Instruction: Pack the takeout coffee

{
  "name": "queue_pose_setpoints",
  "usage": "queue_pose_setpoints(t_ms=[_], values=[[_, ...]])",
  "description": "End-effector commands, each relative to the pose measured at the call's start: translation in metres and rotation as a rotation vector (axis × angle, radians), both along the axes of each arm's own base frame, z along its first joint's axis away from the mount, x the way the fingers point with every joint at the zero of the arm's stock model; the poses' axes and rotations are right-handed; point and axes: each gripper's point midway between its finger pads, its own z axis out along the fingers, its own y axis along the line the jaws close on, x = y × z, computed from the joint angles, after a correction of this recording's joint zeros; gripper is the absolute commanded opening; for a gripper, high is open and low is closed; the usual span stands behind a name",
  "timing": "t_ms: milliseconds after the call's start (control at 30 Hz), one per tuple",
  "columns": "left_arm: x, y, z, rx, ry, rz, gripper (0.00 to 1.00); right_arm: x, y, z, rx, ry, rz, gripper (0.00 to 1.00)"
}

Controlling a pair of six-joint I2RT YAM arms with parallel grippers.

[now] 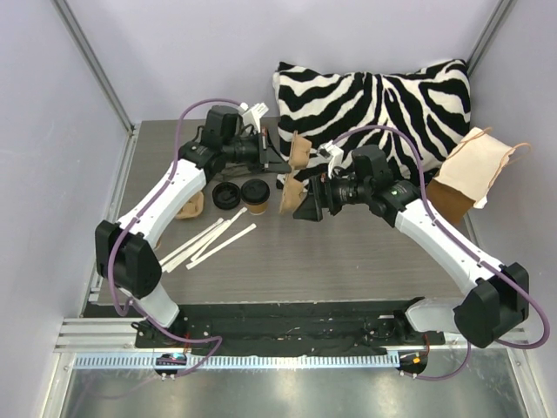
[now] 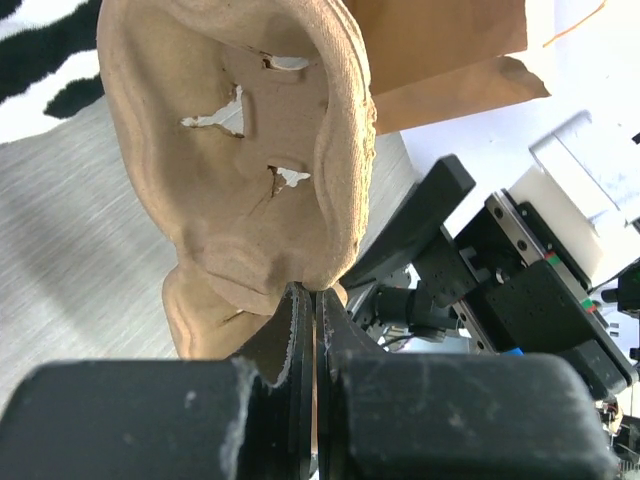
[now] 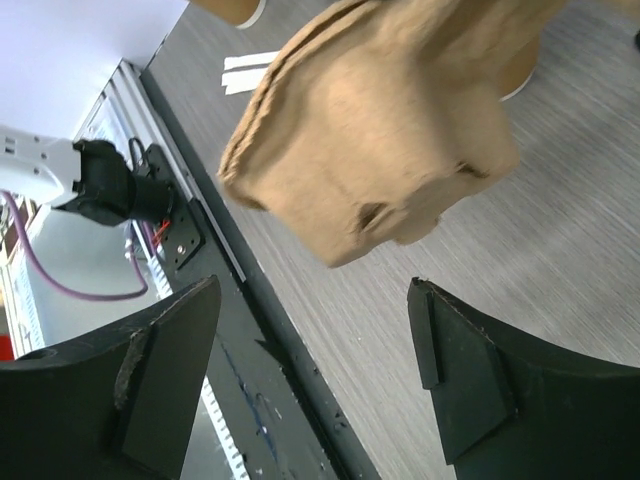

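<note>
The tan paper coffee cup point(image 1: 255, 199) stands on the table beside a black round lid point(image 1: 224, 195). In the right wrist view a part of the cup point(image 3: 524, 66) shows behind the carrier. My left gripper point(image 1: 280, 165) point(image 2: 318, 292) is shut on the edge of the tan moulded-pulp cup carrier point(image 1: 296, 172) point(image 2: 240, 150) and holds it on edge above the table, right of the cup. My right gripper point(image 1: 301, 207) point(image 3: 315, 285) is open and empty, its fingers just short of the carrier's lower end point(image 3: 380, 140), not touching it.
Several white sticks point(image 1: 213, 239) point(image 3: 250, 68) lie front left of the cup. Another tan cup-like thing point(image 1: 193, 205) sits by the left arm. A zebra pillow point(image 1: 374, 100) and a brown paper bag point(image 1: 466, 178) point(image 2: 450, 60) are at the back right.
</note>
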Motion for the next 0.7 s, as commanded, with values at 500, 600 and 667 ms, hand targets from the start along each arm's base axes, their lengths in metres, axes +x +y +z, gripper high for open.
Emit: queue_pose_setpoints(t_ms=[500,600,667], values=[[-0.042,-0.014,-0.016,0.053,-0.080,-0.086,0.00,0.054,-0.024,0.061,0.068,-0.040,-0.189,0.40],[-0.042,-0.014,-0.021,0.080,-0.082,-0.067,0.00,0.067,-0.026,0.069,0.073,-0.046,-0.250,0.31],[-0.042,-0.015,-0.022,0.106,-0.100,-0.063,0.00,0.072,-0.026,0.074,0.095,-0.021,-0.290,0.25]])
